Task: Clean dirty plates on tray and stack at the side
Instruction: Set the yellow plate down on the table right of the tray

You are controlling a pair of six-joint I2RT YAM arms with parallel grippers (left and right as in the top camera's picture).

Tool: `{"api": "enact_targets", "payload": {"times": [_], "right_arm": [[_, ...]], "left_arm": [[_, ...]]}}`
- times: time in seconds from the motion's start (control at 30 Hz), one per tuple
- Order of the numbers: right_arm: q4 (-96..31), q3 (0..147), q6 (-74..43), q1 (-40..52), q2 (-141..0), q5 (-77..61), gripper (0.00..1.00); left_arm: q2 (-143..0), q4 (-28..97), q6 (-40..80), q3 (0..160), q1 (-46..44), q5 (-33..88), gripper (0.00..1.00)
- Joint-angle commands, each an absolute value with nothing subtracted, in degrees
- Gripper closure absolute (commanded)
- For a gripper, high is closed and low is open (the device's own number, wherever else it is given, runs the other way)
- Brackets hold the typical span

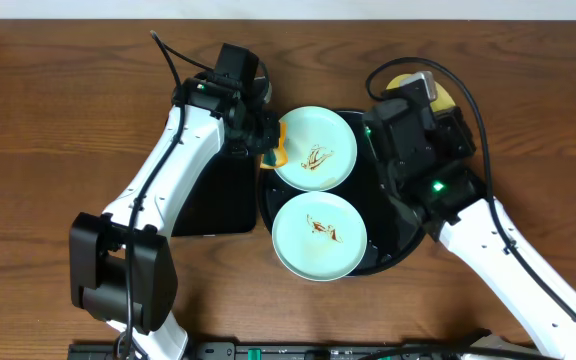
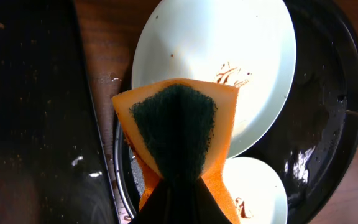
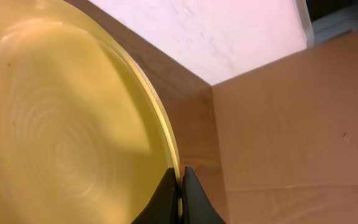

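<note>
Two mint plates (image 1: 314, 150) lie smeared on the black tray (image 2: 319, 118) in the middle of the desk (image 1: 48, 130). The left jaws pinch a folded orange sponge (image 2: 176, 124) (green side showing) by the left rim of the farther one. The right jaws are closed on the rim of the yellow plate (image 3: 61, 137), near the desk's far edge.

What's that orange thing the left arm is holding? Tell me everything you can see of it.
It is a sponge: soft orange foam with a dark green scouring face, pinched into a folded wedge by the left gripper. It hangs over the left rim of the upper mint plate, short of the brown smear. Whether it touches the plate is unclear.
</note>
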State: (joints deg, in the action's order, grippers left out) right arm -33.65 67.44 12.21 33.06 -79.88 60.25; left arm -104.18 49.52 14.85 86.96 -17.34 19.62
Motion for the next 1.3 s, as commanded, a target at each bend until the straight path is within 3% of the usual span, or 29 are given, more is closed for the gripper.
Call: {"api": "enact_targets", "payload": {"times": [0.0, 0.3, 0.57, 0.9, 1.27], "right_arm": [[-33.5, 68.5, 14.0, 34.7, -79.9, 62.6, 0.99], [-36.7, 68.5, -1.1, 29.5, -79.9, 56.8, 0.99], [-43.1, 68.5, -14.6, 11.0, -79.9, 37.1, 0.99], [-44.2, 68.5, -18.2, -16.5, -84.2, 9.9, 0.99], [-37.1, 68.5, -18.2, -28.9, -98.8, 5.5, 0.99]], "left_arm": [[-103.3, 49.7, 14.9, 87.7, -17.1, 20.6, 0.92], [-103.3, 49.7, 14.9, 87.7, -17.1, 20.6, 0.92], [-103.3, 50.1, 14.9, 87.7, -17.2, 20.6, 0.93], [-103.3, 50.1, 14.9, 87.7, -17.2, 20.6, 0.92], [-103.3, 50.5, 14.9, 87.7, -17.2, 20.6, 0.93]]}}
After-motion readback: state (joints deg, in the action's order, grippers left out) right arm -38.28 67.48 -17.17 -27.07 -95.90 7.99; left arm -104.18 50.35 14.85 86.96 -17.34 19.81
